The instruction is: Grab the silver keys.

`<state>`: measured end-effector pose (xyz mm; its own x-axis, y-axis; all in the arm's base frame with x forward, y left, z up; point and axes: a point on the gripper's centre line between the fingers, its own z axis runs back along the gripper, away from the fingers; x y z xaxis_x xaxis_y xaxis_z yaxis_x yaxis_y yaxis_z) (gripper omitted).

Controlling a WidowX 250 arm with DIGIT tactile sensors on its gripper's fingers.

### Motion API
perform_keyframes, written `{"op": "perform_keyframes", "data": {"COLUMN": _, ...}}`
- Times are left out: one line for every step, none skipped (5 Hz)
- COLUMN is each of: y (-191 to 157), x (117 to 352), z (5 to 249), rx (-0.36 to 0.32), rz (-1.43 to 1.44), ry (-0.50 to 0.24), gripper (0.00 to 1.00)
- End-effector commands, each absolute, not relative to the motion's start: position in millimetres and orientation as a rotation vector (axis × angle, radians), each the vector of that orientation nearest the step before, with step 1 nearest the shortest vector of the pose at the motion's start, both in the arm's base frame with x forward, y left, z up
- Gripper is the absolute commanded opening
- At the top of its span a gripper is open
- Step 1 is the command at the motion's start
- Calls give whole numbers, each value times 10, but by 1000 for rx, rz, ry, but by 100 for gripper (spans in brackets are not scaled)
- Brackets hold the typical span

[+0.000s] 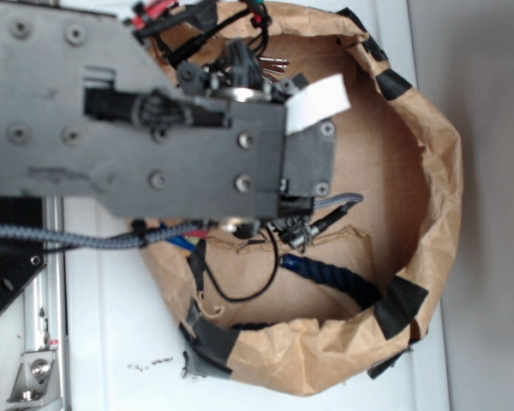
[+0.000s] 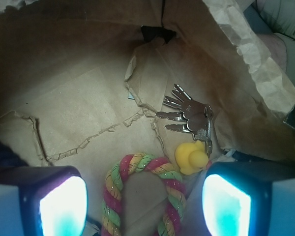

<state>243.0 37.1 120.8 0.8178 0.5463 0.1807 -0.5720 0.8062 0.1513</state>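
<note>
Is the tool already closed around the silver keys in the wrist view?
No. The silver keys lie free on the brown paper beside the yellow duck, ahead of the tool's spread, empty fingers.

Exterior view: the arm (image 1: pixel 146 120) hides part of the paper bag's (image 1: pixel 428 171) floor; only the key tips (image 1: pixel 274 62) show. Wrist view: the rope toy (image 2: pixel 137 196) and jaws are cut off by the lower edge; the duck (image 2: pixel 191 158) is partly hidden.

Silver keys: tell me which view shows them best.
The wrist view: the silver keys lie fanned out in plain sight beside the duck. In the exterior view the arm hides them almost wholly.
</note>
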Motion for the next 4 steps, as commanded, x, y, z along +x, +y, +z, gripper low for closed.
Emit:
{"op": "perform_keyframes", "data": {"y": 497, "x": 2415, "z": 1281, "rx": 200, "rz": 625, "ry": -154, "gripper": 100}}
{"op": "perform_keyframes", "data": {"y": 497, "x": 2415, "z": 1281, "rx": 200, "rz": 625, "ry": -154, "gripper": 100}}
{"op": "perform_keyframes", "data": {"y": 622, "x": 2451, "z": 1044, "rx": 210, "rz": 625, "ry": -147, "gripper": 100}}
{"op": "perform_keyframes", "data": {"y": 749, "x": 2362, "z": 945, "rx": 238, "rz": 611, "ry": -143, "gripper": 100}}
